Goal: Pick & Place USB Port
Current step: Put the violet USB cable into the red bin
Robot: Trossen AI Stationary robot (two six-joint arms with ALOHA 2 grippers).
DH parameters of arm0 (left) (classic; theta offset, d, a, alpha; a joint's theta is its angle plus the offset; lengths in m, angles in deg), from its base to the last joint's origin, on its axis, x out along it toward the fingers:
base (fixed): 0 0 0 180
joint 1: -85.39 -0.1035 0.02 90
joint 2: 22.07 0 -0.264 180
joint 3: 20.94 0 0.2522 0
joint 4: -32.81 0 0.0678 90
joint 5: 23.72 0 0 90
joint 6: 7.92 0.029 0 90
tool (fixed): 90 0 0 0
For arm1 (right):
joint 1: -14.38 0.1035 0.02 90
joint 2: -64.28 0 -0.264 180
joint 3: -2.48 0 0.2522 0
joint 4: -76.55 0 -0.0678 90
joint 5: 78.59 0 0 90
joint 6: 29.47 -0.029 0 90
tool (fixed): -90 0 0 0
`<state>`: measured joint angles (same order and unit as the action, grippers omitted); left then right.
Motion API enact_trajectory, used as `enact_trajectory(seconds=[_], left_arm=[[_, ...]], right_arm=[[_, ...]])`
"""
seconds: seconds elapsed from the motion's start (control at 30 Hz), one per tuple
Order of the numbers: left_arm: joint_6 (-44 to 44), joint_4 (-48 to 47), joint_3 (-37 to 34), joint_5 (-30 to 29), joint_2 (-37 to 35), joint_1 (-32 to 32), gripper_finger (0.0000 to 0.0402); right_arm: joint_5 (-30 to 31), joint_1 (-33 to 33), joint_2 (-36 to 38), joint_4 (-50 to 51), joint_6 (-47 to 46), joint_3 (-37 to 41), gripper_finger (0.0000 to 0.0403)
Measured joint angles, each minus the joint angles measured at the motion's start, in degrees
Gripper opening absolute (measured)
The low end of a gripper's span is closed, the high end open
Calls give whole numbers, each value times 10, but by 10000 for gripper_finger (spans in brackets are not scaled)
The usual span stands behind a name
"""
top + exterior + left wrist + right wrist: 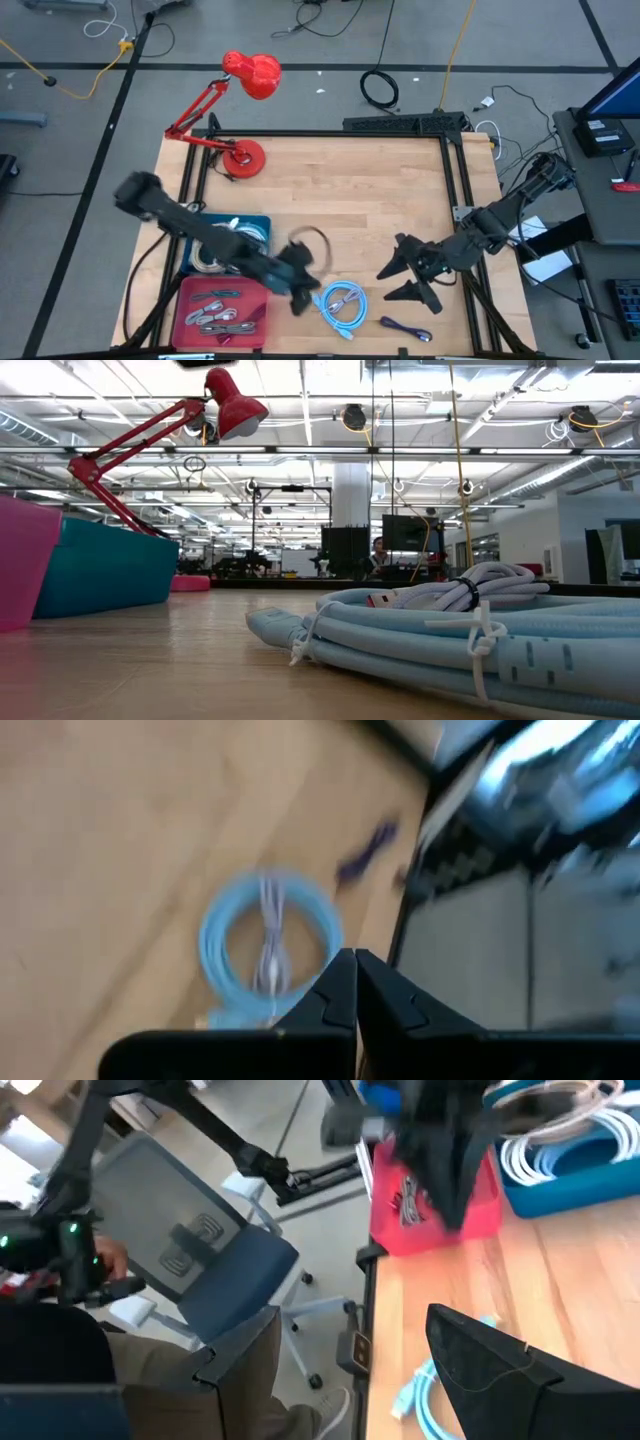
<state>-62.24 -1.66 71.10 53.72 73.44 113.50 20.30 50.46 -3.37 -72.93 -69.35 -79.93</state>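
Observation:
A coiled light-blue cable (343, 303) lies flat on the wooden table near its front edge; it also shows in the left wrist view (270, 935) and fills the low view (450, 635), tied with a pale cord. A short purple cable (405, 328) lies to its right. Which of them bears the USB port I cannot tell. My left gripper (300, 293) hovers just left of the coil, shut (355, 965), with a thin dark cable loop between its fingers. My right gripper (400, 278) stands open to the right of the coil, pointing toward it.
A red bin (185, 300) holding several cables sits at the front left, with a blue bin (262, 222) of white cable behind it. A dark cable loop (310, 240) is held in the left gripper. A red desk lamp (245, 75) stands at the back left. Bare wood spans the middle.

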Motion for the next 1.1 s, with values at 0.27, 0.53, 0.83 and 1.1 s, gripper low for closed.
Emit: enact_trajectory(seconds=[0.27,0.53,0.83,1.1], left_arm=[[24,-30,110,131,176,-28,91],[64,-50,153,126,230,-79,199],[90,-91,153,159,250,-93,207],[86,-66,152,168,253,-80,207]], right_arm=[[1,0,30,97,-39,0,242],[53,12,86,145,-72,0,226],[92,35,108,144,-75,0,196],[92,42,108,152,-74,0,185]])
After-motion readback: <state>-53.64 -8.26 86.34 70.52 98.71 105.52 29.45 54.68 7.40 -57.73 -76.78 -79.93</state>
